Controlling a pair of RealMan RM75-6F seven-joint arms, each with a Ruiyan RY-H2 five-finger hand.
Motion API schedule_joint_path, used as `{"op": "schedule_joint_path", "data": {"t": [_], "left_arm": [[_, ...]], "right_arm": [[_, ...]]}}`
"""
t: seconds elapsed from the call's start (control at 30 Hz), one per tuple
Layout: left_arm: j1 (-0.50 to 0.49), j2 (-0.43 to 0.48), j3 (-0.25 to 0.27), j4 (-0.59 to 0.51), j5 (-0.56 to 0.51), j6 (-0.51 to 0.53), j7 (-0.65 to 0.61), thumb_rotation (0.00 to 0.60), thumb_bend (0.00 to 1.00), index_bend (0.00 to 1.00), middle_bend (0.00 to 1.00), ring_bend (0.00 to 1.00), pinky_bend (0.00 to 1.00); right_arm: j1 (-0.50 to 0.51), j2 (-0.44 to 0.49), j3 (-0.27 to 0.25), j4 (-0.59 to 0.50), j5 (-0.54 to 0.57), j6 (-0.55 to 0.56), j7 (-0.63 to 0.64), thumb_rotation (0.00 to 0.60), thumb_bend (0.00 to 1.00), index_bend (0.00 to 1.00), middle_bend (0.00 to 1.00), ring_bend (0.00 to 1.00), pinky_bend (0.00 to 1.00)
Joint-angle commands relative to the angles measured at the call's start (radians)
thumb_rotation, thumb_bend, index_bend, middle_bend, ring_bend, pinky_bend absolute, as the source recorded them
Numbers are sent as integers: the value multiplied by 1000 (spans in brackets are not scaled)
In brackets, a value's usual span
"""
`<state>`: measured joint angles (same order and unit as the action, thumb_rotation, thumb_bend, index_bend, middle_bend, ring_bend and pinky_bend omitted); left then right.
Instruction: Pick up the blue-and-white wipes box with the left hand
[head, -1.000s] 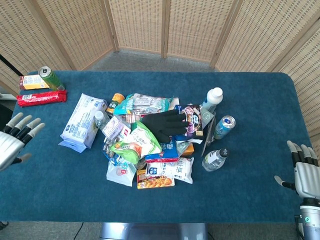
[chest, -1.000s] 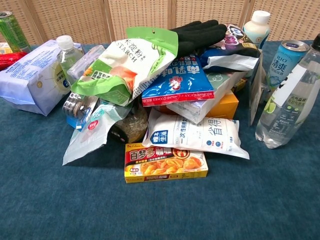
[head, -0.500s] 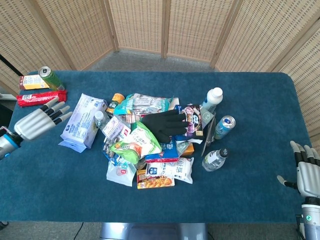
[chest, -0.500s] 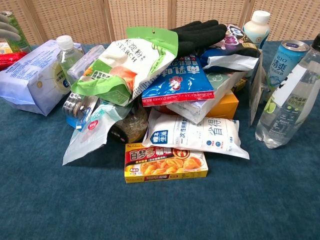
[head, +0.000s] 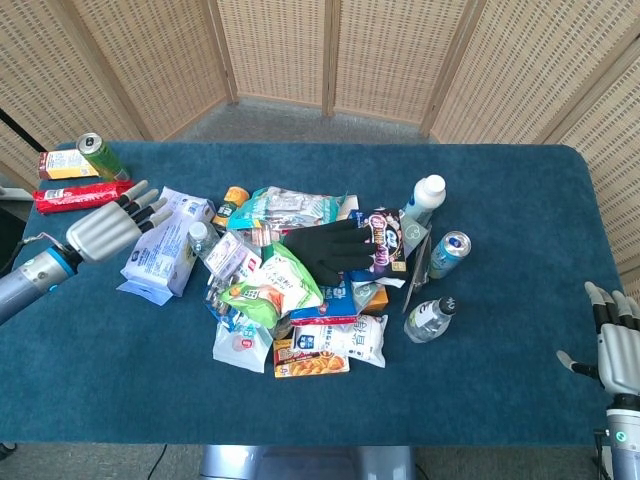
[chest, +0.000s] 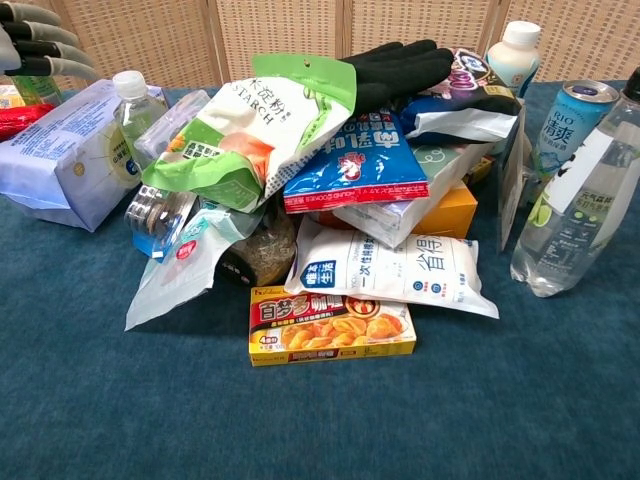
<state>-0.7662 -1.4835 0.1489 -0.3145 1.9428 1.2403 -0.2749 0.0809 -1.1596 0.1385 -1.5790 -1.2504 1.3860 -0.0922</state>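
The left hand (head: 110, 226), fingers spread and holding nothing, hovers over the wipes box (head: 165, 243), apparently ready to grasp it.

So the left hand (head: 108, 226), a grey metal five-finger unit on a silver forearm with a blue wrist band, reaches in from the left edge with its fingers (head: 148, 205) straight, spread a bit and holding nothing. The chest view only catches the fingertips (chest: 40, 47) poking in at the top left corner. The right hand (head: 618, 346), same grey build, sits low at the bottom right corner, fingers pointing up and apart, thumb sticking out to the side, nothing between them.
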Motion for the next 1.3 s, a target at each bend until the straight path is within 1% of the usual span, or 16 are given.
{"op": "schedule_joint_path", "data": {"t": [0.03,0.4,0.67,0.7,0.73,0.77,0.8,0.83,0.87,0.9,0.93,0.97,1.0,1.03,1.1,1.3], "left_arm": [[-30,-18,12,5,-6,-32,12,600,0,0,0,0,12],[-118,-39,53,-23,-11,-124,61,600,0,0,0,0,6],[-148,-46,84,-62,-6,-150,107,600,0,3,0,0,18],[-150,-47,88,-64,-4,-150,113,600,0,20,0,0,38],[-151,-47,93,-66,-1,-148,117,600,0,60,0,0,66],[-152,-48,98,-70,1,-140,118,600,0,116,0,0,104],[-151,-49,102,-71,2,-135,118,600,0,220,1,15,183],[-150,-50,104,-74,2,-127,116,600,0,341,90,110,298],[-148,-50,110,-75,6,-116,116,600,0,453,224,245,423],[-145,-50,113,-77,8,-100,111,600,10,600,429,447,581],[-140,-51,115,-77,7,-82,105,600,30,737,628,622,706],[-136,-50,118,-74,8,-74,104,600,58,868,781,771,809],[-133,-49,121,-73,9,-66,102,600,86,970,897,887,878],[-129,-46,123,-70,8,-56,105,600,95,1000,942,935,906],[-123,-35,125,-72,7,-36,106,600,100,1000,962,957,923],[-102,53,111,-116,-14,65,104,600,106,1000,962,956,925]], "right_arm": [[0,1,1,0,1,-1,1,600,0,0,0,0,0],[-3,8,3,-5,7,2,4,600,0,0,0,0,0],[-6,15,7,-11,10,5,10,600,0,0,0,0,0],[-6,15,6,-11,10,4,11,600,0,0,0,0,0],[-6,15,6,-12,9,5,12,600,0,0,0,0,0],[-6,16,7,-13,8,6,14,600,0,0,0,0,0],[-7,16,7,-14,7,7,15,600,0,0,0,0,0],[-7,17,8,-15,6,8,17,600,0,0,0,0,0],[-7,19,8,-16,5,10,18,600,0,0,0,0,0],[-8,19,8,-17,5,11,19,600,0,0,0,0,0],[-8,20,8,-18,4,12,20,600,0,0,0,0,0],[-8,21,8,-19,4,12,21,600,0,0,0,0,0],[-9,21,8,-19,3,12,22,600,0,0,0,0,0],[-9,21,7,-20,3,11,22,600,0,0,0,0,0],[-9,21,6,-21,2,10,21,600,0,0,0,0,0],[-8,19,2,-27,-7,12,15,600,0,0,0,0,0]]}}
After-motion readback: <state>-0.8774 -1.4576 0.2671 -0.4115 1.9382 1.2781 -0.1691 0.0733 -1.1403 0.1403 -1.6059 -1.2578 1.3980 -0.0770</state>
